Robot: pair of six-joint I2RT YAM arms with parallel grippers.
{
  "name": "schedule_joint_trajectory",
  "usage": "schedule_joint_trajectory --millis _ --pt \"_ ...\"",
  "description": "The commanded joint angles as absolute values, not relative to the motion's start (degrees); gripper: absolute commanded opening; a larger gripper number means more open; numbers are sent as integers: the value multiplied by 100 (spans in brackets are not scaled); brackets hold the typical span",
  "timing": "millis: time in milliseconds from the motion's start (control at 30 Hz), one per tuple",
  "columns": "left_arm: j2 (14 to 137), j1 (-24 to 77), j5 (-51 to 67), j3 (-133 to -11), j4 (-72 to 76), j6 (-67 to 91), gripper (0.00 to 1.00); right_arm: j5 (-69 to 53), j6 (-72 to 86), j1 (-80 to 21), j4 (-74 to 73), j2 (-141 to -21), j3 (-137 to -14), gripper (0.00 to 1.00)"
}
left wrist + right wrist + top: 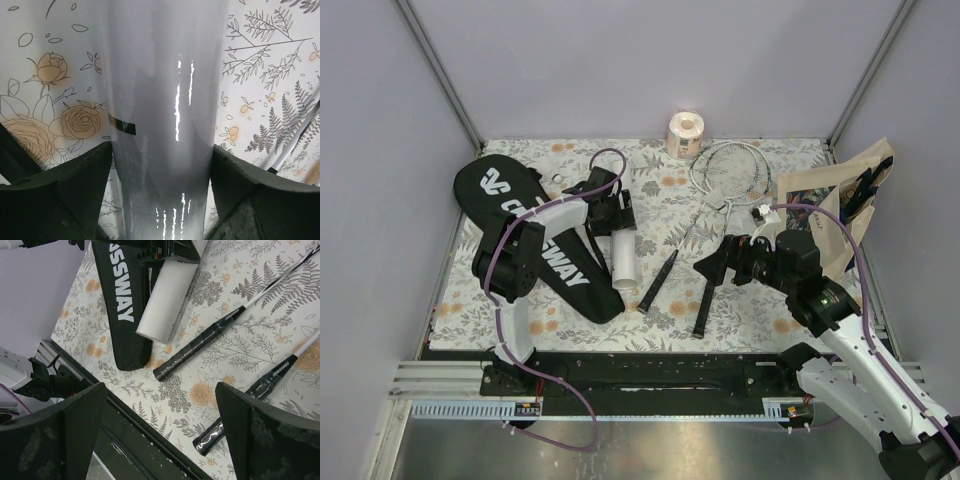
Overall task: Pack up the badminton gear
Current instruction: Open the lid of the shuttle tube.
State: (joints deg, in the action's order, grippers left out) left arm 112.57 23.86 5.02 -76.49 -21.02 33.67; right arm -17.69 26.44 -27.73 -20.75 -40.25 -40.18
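The white tube [623,262] lies on the floral table beside the black "CROSSWAY" racket bag [535,235]. My left gripper [616,215] sits over the tube's middle. In the left wrist view its fingers [90,170] are closing on both sides of the tube [160,90]. Two rackets lie right of the tube, with heads [735,170] at the back and black handles [658,281] [703,310] pointing forward. My right gripper [720,268] hovers open and empty over the handles [192,347] [240,407]. The right wrist view also shows the bag [122,305] and the tube [167,302].
A beige printed tote bag [840,200] leans at the right wall. A small pinkish paper roll [684,135] stands at the back edge. The black front rail [640,375] runs along the near edge, and it also shows in the right wrist view [140,435].
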Motion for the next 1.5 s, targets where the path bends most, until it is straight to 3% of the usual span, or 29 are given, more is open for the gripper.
schedule_joint_trajectory --millis 0,167,367,567,867,1233,1367,1467 --pt "11101 2391 431 -7770 -2153 3357 76 -1846 2786 -2751 -1793 -4096 -4034 99" --pt "10645 2391 606 -7752 -2241 3480 68 -1802 2839 -2751 -1802 -4104 -4034 97" --pt "9757 2391 598 -7629 -2303 3779 67 -1670 2883 -2751 -1723 -4052 -4122 93" --pt "8615 2329 439 -7094 -2127 4683 64 -1486 2979 -2838 -758 -4043 -3991 88" --pt "6998 1837 905 -5372 -1302 7169 64 -827 2620 -4103 1623 -4947 -3507 77" --pt "5502 1723 27 -4342 -1722 8964 64 -132 2215 -5335 2891 -6257 -3656 68" --pt "5379 1723 26 -4272 -1872 9140 64 219 2311 -5458 3040 -6608 -3823 59" --pt "5335 1723 70 -4175 -1889 9263 64 334 2478 -5484 3199 -6767 -3841 43"
